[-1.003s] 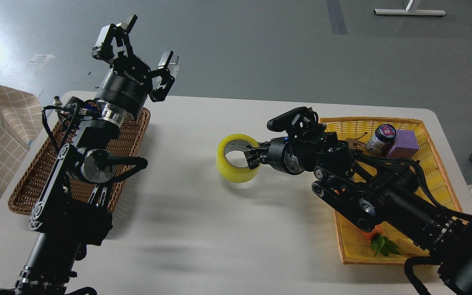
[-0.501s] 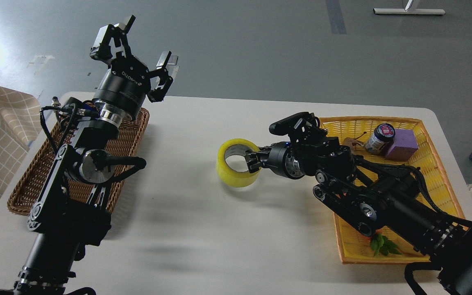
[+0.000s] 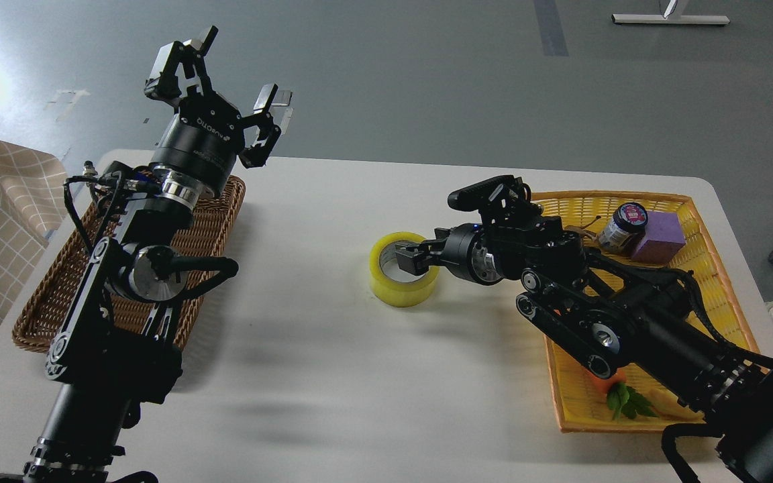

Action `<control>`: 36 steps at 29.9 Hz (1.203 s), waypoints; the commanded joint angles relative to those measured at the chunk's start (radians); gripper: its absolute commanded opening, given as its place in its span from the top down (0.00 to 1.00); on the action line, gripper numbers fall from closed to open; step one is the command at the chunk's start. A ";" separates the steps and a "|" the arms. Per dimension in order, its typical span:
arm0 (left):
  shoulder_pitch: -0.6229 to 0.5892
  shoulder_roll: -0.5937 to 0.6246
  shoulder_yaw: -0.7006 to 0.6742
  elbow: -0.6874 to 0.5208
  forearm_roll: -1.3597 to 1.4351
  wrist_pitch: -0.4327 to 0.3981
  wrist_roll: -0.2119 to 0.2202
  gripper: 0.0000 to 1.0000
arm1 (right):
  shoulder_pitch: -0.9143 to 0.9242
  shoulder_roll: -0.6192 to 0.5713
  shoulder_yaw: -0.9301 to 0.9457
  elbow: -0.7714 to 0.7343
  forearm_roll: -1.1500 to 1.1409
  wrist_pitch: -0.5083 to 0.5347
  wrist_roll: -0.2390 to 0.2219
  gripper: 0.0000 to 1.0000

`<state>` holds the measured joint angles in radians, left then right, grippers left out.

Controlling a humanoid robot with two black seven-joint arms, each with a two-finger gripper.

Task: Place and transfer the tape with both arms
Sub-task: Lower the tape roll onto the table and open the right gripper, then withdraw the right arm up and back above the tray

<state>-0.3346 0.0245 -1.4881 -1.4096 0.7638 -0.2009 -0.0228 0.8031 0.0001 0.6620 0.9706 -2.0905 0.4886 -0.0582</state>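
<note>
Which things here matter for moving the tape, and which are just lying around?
Job: tape; right gripper, open at its wall; left gripper, open, raised.

Lying about: yellow basket, jar, purple block, brown wicker basket.

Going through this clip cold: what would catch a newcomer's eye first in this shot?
The yellow tape near the middle of the white table, with the right gripper open at its near wall. Next, the left gripper, raised high at upper left with its jaws spread wide and empty, above the brown wicker basket. At right, the yellow basket holds a jar and a purple block.
</note>
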 commanded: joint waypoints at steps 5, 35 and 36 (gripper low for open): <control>-0.001 -0.002 0.000 0.000 0.000 0.002 -0.106 0.02 | 0.080 0.000 0.189 0.022 0.066 -0.080 0.000 0.14; -0.060 0.018 0.132 0.001 0.127 0.075 -0.137 0.02 | -0.222 -0.012 0.906 0.439 1.105 -0.139 0.005 0.00; -0.061 0.017 0.132 -0.002 0.129 0.086 -0.137 0.02 | -0.229 -0.012 0.909 0.445 1.121 -0.139 0.005 0.00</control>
<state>-0.3953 0.0466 -1.3592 -1.4084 0.8662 -0.1352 -0.1474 0.6054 -0.0127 1.5483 1.4042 -1.0466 0.3481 -0.0540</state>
